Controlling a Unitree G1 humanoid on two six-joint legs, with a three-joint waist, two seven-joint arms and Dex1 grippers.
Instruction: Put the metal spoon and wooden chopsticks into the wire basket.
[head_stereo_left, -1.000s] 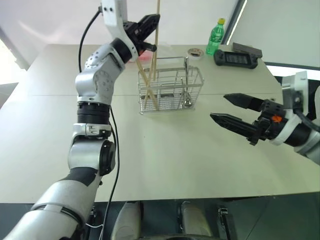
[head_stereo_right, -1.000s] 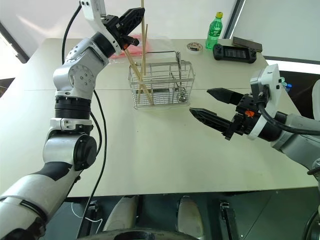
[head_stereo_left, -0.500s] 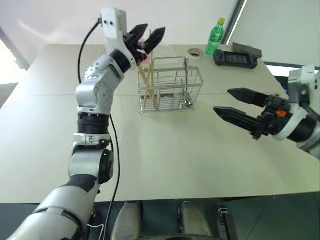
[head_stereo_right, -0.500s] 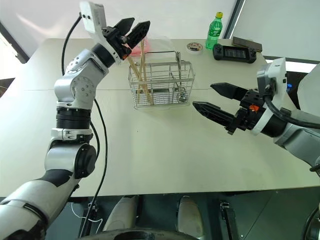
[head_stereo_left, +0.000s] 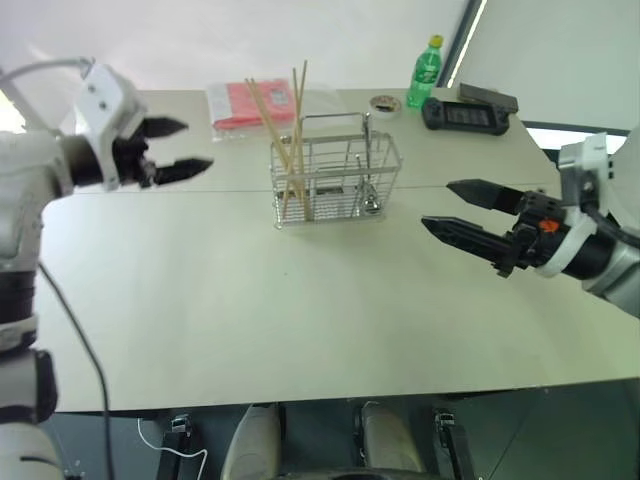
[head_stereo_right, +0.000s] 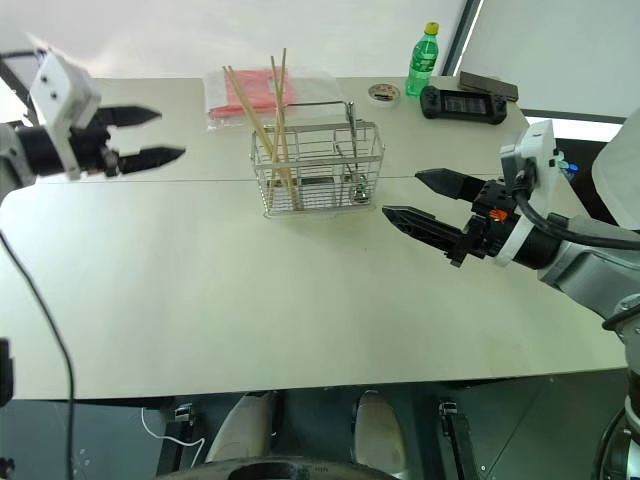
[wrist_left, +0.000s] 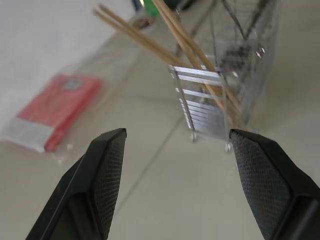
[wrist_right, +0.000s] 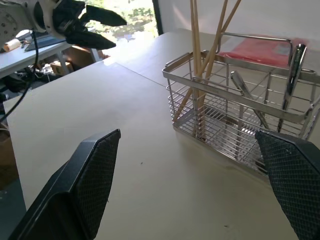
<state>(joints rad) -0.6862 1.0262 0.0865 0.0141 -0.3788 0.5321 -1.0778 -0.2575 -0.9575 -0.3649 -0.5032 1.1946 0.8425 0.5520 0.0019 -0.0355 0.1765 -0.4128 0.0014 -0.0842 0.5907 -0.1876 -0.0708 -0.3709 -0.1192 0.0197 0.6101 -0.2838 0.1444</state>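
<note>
The wire basket (head_stereo_left: 335, 180) stands on the pale table, toward its far side. Four wooden chopsticks (head_stereo_left: 291, 135) stand in the basket's left end, leaning and sticking out well above the rim. The metal spoon (head_stereo_left: 369, 190) stands in the right end, bowl down. My left gripper (head_stereo_left: 196, 145) hovers open and empty well to the left of the basket, pointing toward it. My right gripper (head_stereo_left: 438, 204) hovers open and empty to the basket's right and nearer to me. The right wrist view shows the basket (wrist_right: 235, 107) with the chopsticks (wrist_right: 196, 60).
A flat red packet (head_stereo_left: 245, 100) lies behind the basket. At the back right stand a green bottle (head_stereo_left: 427, 72), a tape roll (head_stereo_left: 383, 104) and a black controller (head_stereo_left: 470, 115). The table's front edge (head_stereo_left: 330, 400) runs near me.
My left gripper opened and let go of a chopstick, which now rests in the basket. The left arm then swung away to the left and lower. The right gripper stayed put.
</note>
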